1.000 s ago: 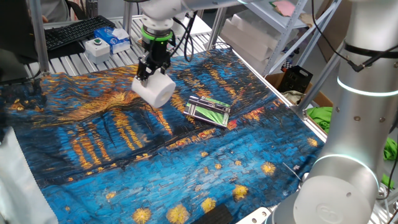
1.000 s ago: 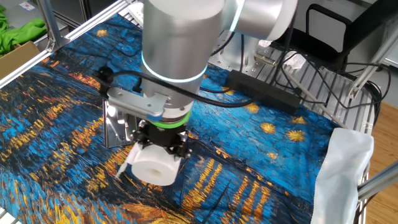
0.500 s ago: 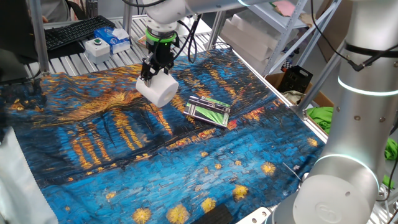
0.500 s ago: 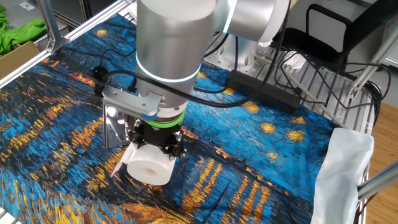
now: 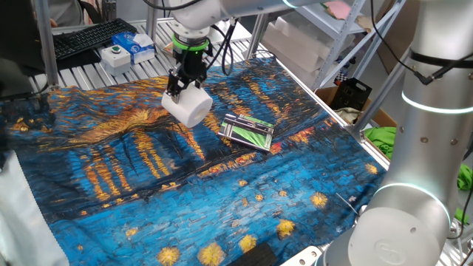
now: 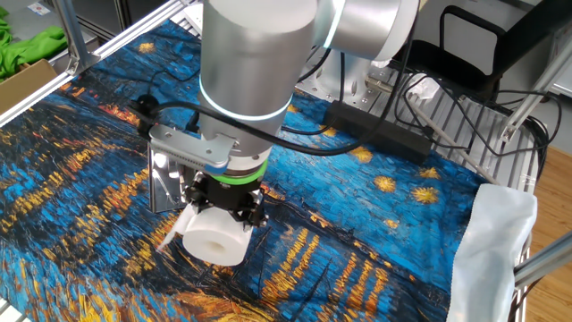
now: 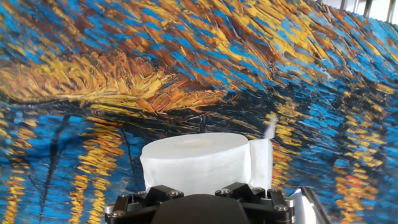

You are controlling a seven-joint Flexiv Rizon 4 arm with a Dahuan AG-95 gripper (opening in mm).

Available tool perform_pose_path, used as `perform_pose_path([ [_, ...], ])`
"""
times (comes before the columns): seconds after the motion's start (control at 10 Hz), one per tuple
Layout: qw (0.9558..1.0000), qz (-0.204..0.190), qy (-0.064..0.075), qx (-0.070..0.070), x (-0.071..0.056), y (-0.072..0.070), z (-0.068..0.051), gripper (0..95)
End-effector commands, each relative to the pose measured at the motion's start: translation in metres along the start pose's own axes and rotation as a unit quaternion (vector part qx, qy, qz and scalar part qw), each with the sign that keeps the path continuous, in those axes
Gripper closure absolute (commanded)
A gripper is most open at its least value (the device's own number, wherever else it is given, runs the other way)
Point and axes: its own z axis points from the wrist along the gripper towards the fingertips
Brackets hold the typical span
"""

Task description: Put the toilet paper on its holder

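Toilet paper [image 5: 186,108] up off the worktop [image 5: 148,222], clamped in the claw [image 5: 182,91], upper middle of one fixed view. Looks like the carry step, roll grabbed but not delivered. Holder [image 5: 249,131] lying flat just right of it, near but apart. Next up, probably: shifting right over the holder and lining up the core before lowering.

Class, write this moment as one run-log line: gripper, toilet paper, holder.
gripper: shut on toilet paper | toilet paper: held above cloth, loose flap | holder: flat on cloth, apart from roll
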Motion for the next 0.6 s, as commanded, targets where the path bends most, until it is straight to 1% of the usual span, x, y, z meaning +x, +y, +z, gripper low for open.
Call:
perform_pose_path([
  [0.1,0.9999,0.010,-0.007,0.005,0.0010,-0.0001,-0.0001,95.0],
  [0.3,0.9998,0.017,-0.002,0.003,0.0010,-0.0001,-0.0001,95.0],
  [0.6,0.9996,0.030,-0.001,0.002,0.0010,-0.0001,-0.0001,95.0],
])
